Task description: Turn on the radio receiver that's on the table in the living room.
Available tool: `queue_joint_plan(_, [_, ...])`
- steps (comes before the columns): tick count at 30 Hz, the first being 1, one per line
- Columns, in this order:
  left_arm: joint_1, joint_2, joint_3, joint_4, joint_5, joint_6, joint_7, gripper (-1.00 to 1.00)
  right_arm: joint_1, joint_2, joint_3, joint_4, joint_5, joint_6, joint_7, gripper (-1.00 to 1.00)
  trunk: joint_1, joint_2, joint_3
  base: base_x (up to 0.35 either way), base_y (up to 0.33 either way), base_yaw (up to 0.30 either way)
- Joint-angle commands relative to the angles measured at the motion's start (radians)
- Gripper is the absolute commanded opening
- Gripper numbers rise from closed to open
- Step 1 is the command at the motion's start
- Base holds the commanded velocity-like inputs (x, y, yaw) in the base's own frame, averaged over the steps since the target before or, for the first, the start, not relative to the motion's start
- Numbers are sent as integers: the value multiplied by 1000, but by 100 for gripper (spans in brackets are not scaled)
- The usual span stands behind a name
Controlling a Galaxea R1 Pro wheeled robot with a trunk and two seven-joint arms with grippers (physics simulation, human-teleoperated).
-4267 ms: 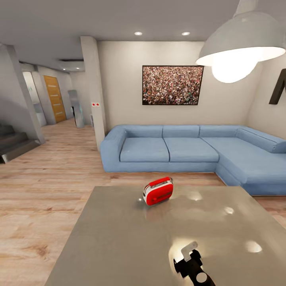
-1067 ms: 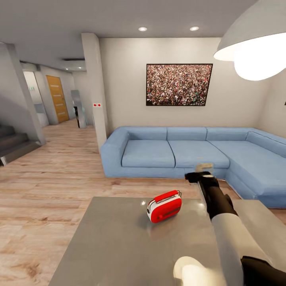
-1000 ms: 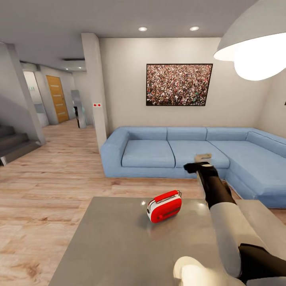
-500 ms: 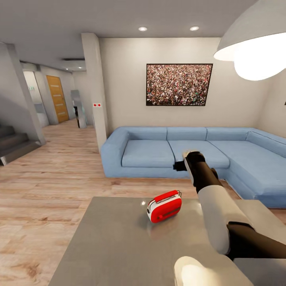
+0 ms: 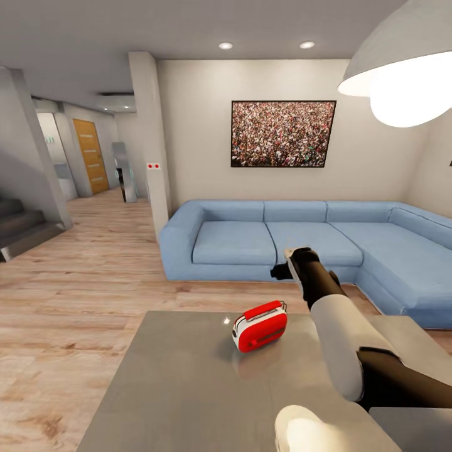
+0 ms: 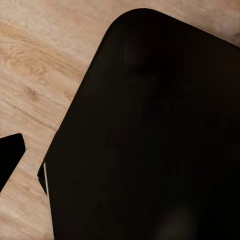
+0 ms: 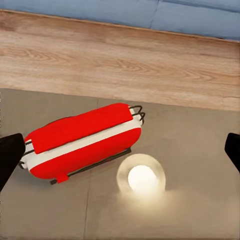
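Right end effector (image 5: 285, 267): raised above the far part of the tabletop (image 5: 188, 389), seen in the head view against the blue sofa (image 5: 301, 242). Its black wrist and white forearm run back toward the lower right of that view. In the right wrist view both dark fingertips (image 7: 10, 157) sit at opposite edges of the frame, wide apart, nothing between them but the scene below. State: fingers apart, holding nothing.

Radio receiver (image 5: 260, 326): directly under the right end effector in the right wrist view (image 7: 82, 140), red body with a white band along its length and a thin wire handle at one end. Not touched by either fingertip. In the head view it stands upright on the grey glossy tabletop, near the far edge, roughly mid-width, below and slightly left of the end effector.

A bright round lamp reflection (image 7: 141, 178) lies on the tabletop just beside the radio receiver.

Left end effector: the left wrist view gives a dark fingertip (image 6: 9, 157) at the frame edge over wood plank floor (image 6: 35, 65) and a large black body (image 6: 160, 140); cannot tell whether its fingers are apart or together.

Surroundings, head view: crowd picture (image 5: 283, 134) on the beige wall above the sofa, white pendant lamp (image 5: 402, 69) upper right, wooden door (image 5: 88, 155) far left.
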Motion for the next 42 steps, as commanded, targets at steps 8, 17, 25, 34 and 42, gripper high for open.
queue_joint_plan(8, [0,-2,-2,0,4,0,-1,100,0,0,1,69,1,-6,0,100,0,0,0,0,0,0])
queue_joint_plan(17, [0,-1,-2,0,3,0,-1,100,-89,-13,5,467,3,-223,-10,100,0,0,0,0,0,0])
queue_joint_plan(25, [0,0,-1,0,1,0,-1,100,-181,-31,4,685,5,-450,-12,100,0,0,0,0,0,0])
queue_joint_plan(34, [0,0,-2,0,3,0,-1,100,-186,-33,-2,601,4,-341,-3,100,0,0,0,0,0,0])
queue_joint_plan(42, [0,0,-2,0,4,0,-1,100,-186,-33,-145,523,-79,-237,-13,100,0,0,0,0,0,0])
